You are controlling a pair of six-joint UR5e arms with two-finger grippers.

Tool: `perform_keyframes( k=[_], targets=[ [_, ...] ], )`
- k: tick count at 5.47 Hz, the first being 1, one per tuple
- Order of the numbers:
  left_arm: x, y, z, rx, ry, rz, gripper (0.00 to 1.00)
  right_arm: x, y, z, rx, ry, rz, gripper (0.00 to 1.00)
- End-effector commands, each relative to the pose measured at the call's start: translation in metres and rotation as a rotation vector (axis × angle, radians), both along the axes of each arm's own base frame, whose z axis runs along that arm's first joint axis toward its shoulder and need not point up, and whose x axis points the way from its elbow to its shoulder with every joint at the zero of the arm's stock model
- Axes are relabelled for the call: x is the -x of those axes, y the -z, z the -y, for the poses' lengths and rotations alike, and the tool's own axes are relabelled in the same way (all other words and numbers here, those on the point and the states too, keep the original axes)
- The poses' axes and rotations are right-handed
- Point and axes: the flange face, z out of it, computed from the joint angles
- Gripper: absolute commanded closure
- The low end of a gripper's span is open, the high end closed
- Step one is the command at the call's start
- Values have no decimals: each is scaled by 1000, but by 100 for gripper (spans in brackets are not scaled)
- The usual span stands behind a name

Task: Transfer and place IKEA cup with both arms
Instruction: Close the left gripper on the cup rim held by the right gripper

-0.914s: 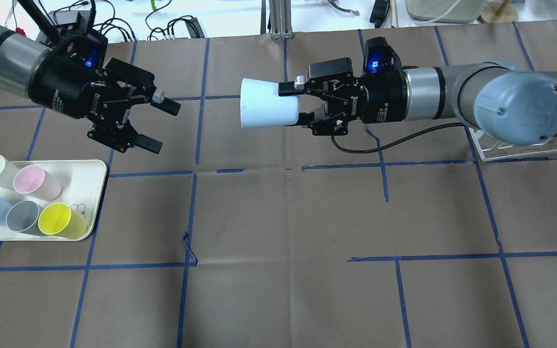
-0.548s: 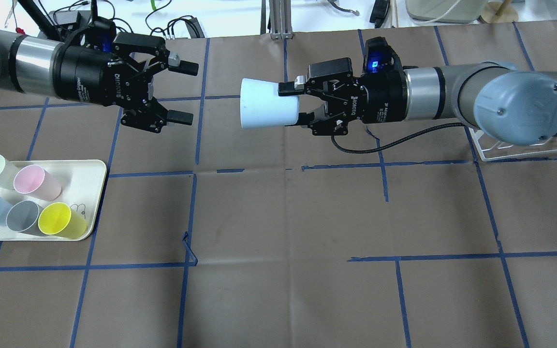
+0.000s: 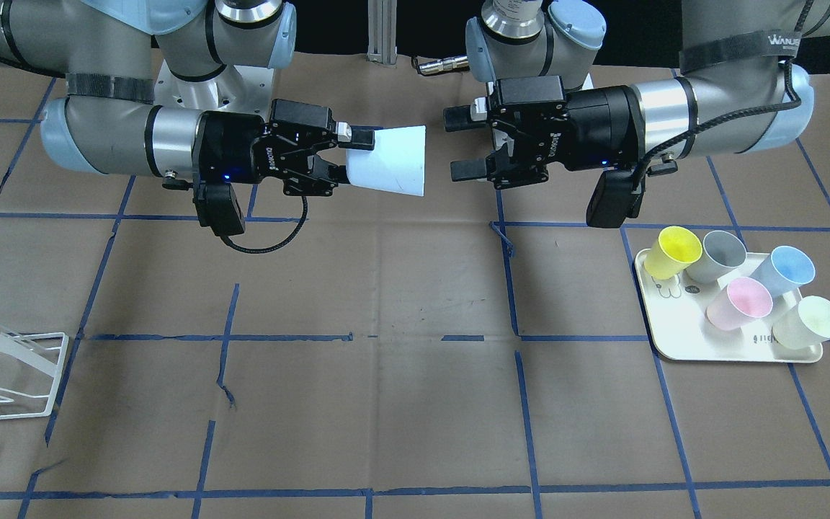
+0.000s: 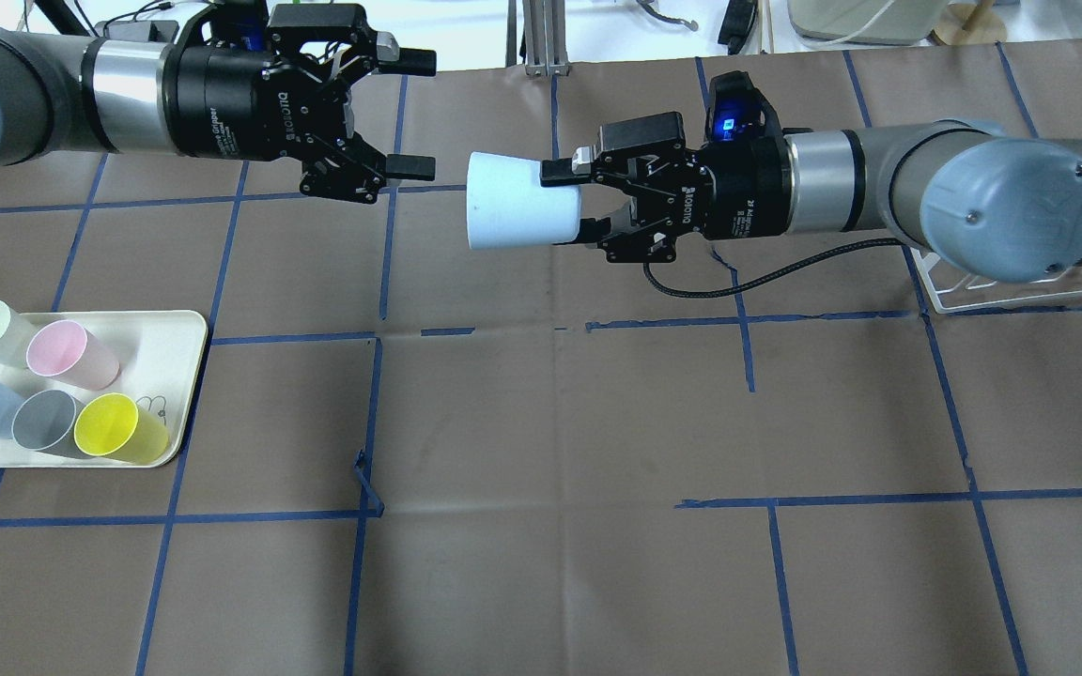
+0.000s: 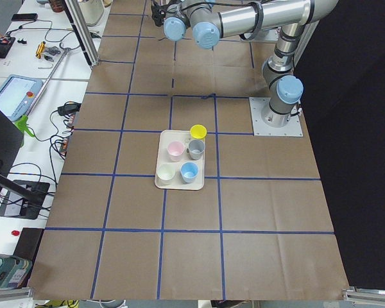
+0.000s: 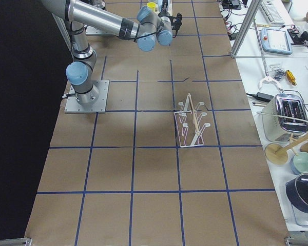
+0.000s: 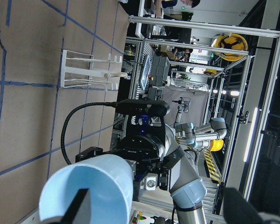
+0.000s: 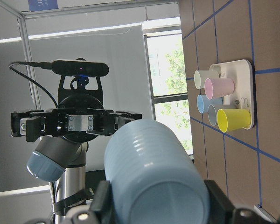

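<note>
IKEA cup [image 4: 515, 202]: small pale sky-blue plastic tumbler, handleless, tapered. It is held on its side in the air above the table [image 4: 541, 422], narrow base end clamped in the right gripper [image 4: 572, 200], open rim facing the left gripper [image 4: 412, 115]. Right arm [image 4: 879, 178]: silver-grey, light-blue joint cap, stretched level. Left arm [image 4: 53, 94]: matching build, level; its black fingers are spread wide, near the rim, not touching it.
</note>
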Motion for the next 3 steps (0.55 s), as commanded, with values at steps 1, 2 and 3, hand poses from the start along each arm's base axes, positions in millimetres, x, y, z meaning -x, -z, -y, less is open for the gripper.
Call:
perform_keyframes(
  k=[1,2,3],
  targets=[
    [22,9,-6,3,53,14,9,0,0,0,0,0,0,54],
    [22,13,-11,-4,87,54,37,-1,0,0,0,-2,0,54],
    [22,16,-12,-33,98,74,67,-1,0,0,0,-2,0,54]
  ],
)
